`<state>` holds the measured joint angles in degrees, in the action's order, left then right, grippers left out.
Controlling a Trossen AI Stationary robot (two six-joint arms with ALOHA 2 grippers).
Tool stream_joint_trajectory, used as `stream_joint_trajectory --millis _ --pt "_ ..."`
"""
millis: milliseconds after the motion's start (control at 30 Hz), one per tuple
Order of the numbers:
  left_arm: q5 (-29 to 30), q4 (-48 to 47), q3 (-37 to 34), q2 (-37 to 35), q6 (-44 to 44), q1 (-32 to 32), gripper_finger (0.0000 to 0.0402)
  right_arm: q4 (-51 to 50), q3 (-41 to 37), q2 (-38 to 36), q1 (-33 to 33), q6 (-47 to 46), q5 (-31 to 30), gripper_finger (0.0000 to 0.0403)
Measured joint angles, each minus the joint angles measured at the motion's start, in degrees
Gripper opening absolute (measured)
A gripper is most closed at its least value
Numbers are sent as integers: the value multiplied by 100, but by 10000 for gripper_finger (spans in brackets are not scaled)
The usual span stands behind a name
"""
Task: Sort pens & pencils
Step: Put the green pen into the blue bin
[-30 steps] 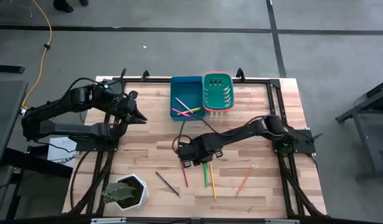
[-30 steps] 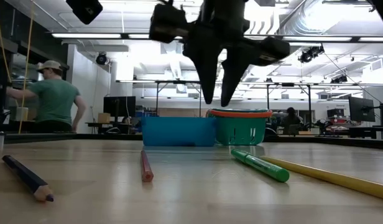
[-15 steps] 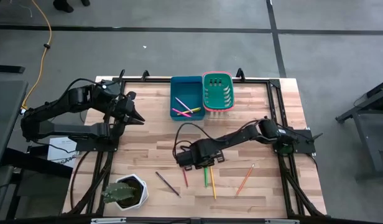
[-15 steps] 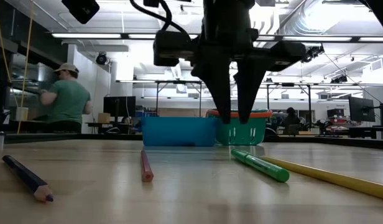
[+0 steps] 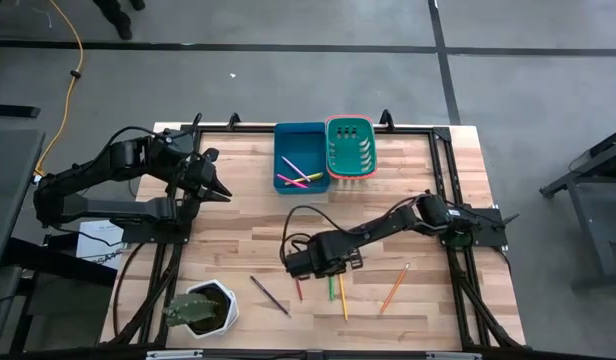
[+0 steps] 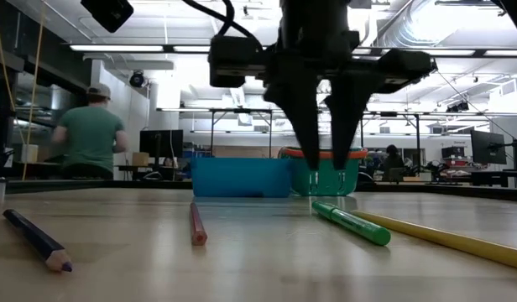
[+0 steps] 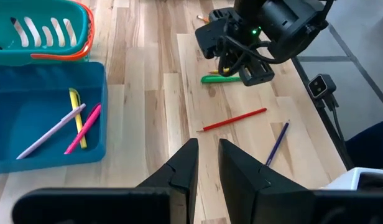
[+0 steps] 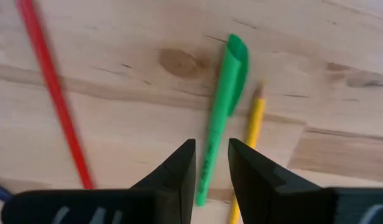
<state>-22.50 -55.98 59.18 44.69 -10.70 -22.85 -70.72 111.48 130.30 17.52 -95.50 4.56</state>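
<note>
No readable text, label or sign anywhere.

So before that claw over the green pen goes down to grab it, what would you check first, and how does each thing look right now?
1. Right claw open wide enough for the green pen: ok, there is a gap between its tips.
2. Claw lined up over the pen: ok, in the right wrist view the pen runs into the gap.
3. Yellow pencil out of the way: not ok, it lies right beside the pen.
4. Red pencil clear: ok, it lies well apart.
5. Left claw out of the way: ok, it hangs at the table's far left.
6. Blue bin has room: ok, only a few sticks inside.
</note>
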Motion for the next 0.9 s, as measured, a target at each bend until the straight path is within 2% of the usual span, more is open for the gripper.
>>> stream_joint_trajectory --millis 133,267,467,667,900 --pt "0 -1 0 0 -2 0 51 -19 0 0 -39 15 78 87" --pt "-7 -65 0 0 -1 1 51 476 0 0 42 -108 16 87" --pt "-9 -127 0 0 -92 0 51 -85 -4 0 -6 -38 69 87" --pt "-20 -125 0 0 -105 0 51 414 -4 -2 -20 -98 -4 87" --pt "-21 -125 0 0 -153 0 51 54 -4 -24 26 -173 -44 87"
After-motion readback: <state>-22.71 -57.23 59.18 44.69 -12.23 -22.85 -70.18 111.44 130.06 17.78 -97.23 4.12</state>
